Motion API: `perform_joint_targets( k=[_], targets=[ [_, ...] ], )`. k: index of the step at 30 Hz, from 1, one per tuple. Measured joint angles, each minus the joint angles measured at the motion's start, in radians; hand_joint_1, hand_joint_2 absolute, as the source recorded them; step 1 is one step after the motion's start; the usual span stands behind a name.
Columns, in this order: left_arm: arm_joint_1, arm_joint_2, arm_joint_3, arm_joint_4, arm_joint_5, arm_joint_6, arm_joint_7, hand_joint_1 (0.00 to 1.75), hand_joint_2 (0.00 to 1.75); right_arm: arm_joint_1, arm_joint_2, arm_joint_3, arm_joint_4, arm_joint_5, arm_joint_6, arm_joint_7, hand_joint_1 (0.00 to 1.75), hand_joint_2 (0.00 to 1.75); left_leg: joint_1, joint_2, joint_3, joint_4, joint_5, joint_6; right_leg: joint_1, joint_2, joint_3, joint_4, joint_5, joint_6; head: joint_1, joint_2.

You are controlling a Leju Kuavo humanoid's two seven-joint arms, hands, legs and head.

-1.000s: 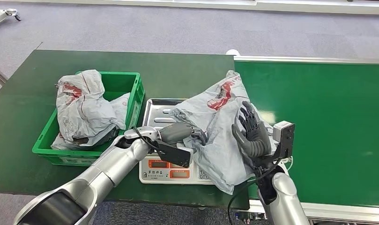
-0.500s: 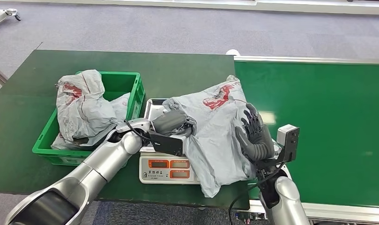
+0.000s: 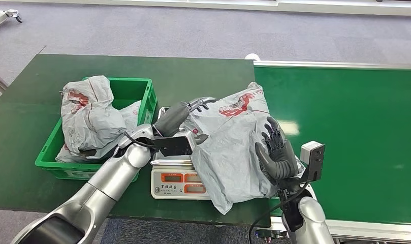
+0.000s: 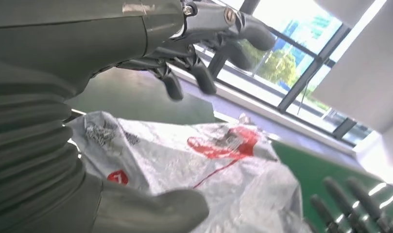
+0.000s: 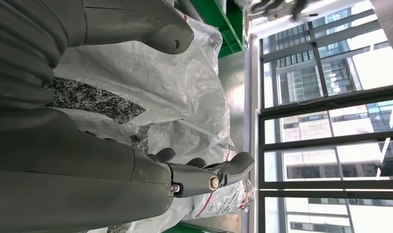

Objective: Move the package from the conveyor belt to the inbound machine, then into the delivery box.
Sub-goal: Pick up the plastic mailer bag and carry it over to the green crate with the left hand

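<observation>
The grey package (image 3: pixel 228 145) with red print lies slumped over the scale, the inbound machine (image 3: pixel 179 184), and hangs past its right edge. My left hand (image 3: pixel 179 118) hovers at the package's left edge with its fingers spread and nothing in it. In the left wrist view the fingers (image 4: pixel 199 73) stand apart above the package (image 4: pixel 218 165). My right hand (image 3: pixel 275 152) rests flat against the package's right side, fingers apart. In the right wrist view the package (image 5: pixel 150 92) lies between thumb and fingers (image 5: pixel 218 177).
A green crate (image 3: pixel 145 84) stands left of the scale on the dark green table (image 3: pixel 35 96), with another grey package (image 3: pixel 91 117) in it. The green conveyor belt (image 3: pixel 345 127) runs along the right. Grey carpet lies beyond.
The package slid left, further over the scale. My left hand let go of its edge and rose with fingers opening. My right hand stayed on the package's right side and sank a little.
</observation>
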Motion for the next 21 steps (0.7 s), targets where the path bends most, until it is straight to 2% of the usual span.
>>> perform_joint_targets(
  k=[6,21],
  targets=[
    [0.022,-0.005,0.033,-0.042,-0.032,0.004,0.008,0.0,1.75,0.003,-0.001,-0.003,-0.002,-0.005,0.003,-0.001,0.0,1.75,0.0,0.0,0.0,0.0,0.0,0.0,0.0,0.0,0.0,0.0,0.0,0.0,0.0,0.0],
    [0.025,-0.005,0.036,-0.053,-0.081,0.015,-0.002,0.0,1.75,0.002,-0.002,-0.004,-0.002,-0.01,0.009,-0.001,0.0,1.75,0.0,0.0,0.0,0.0,0.0,0.0,0.0,0.0,0.0,0.0,0.0,0.0,0.0,0.0]
  ],
)
